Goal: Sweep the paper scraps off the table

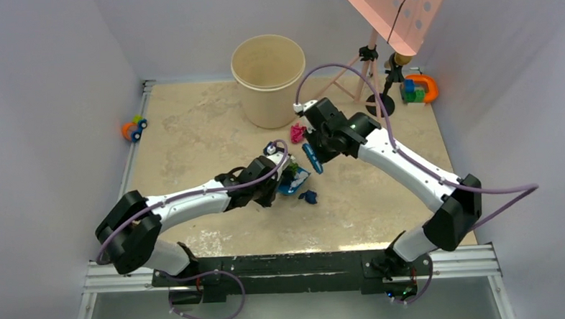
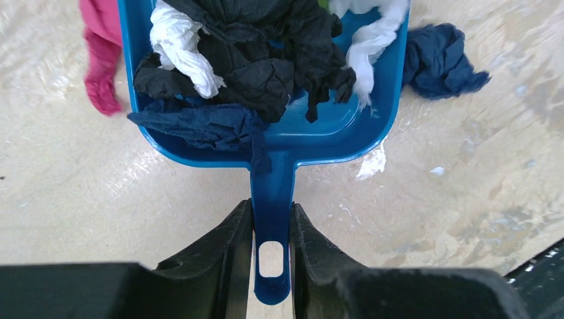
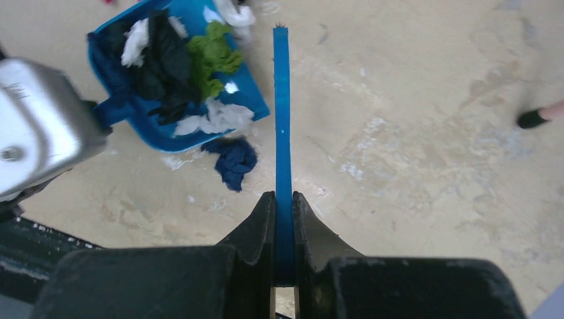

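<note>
My left gripper [image 2: 271,226] is shut on the handle of a blue dustpan [image 2: 292,136] that rests on the table [image 1: 382,198]. The pan holds black [image 2: 266,60], white, dark blue and green [image 3: 209,60] paper scraps. A dark blue wad [image 2: 439,60] lies on the table just right of the pan, and also shows in the top view [image 1: 308,197]. A pink wad [image 2: 100,66] lies at the pan's left side. My right gripper [image 3: 282,212] is shut on a blue brush [image 3: 282,119], seen edge-on, held beside the pan's mouth [image 1: 312,159].
A beige bucket [image 1: 268,77] stands at the back centre. An orange-blue toy car [image 1: 134,128] sits at the far left edge. Toy blocks with an orange ring [image 1: 419,90] and a tripod stand [image 1: 368,77] under a pink board are at the back right.
</note>
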Robot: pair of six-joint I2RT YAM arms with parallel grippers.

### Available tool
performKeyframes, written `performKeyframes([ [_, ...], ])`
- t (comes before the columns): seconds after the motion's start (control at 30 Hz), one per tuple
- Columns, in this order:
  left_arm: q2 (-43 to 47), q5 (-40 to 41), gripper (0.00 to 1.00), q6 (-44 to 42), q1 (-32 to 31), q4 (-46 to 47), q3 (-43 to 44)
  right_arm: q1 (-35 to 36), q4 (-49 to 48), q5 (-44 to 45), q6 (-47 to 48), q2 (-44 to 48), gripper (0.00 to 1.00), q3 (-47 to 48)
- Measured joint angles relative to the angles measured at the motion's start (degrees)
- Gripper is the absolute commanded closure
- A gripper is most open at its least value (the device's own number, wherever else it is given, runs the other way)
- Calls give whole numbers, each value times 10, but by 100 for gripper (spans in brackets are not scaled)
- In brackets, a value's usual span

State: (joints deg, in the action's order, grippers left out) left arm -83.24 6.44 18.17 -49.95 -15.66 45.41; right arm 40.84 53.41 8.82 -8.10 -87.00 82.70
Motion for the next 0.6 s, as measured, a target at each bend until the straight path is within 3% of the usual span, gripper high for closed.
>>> performKeyframes([
  [0.33, 66, 3, 100, 2, 0, -36, 10, -65, -4, 141, -90, 128, 100, -5],
  [0.6, 71, 20, 100, 2, 0, -159, 125, -90, -20, 181, -128, 235, 100, -73],
])
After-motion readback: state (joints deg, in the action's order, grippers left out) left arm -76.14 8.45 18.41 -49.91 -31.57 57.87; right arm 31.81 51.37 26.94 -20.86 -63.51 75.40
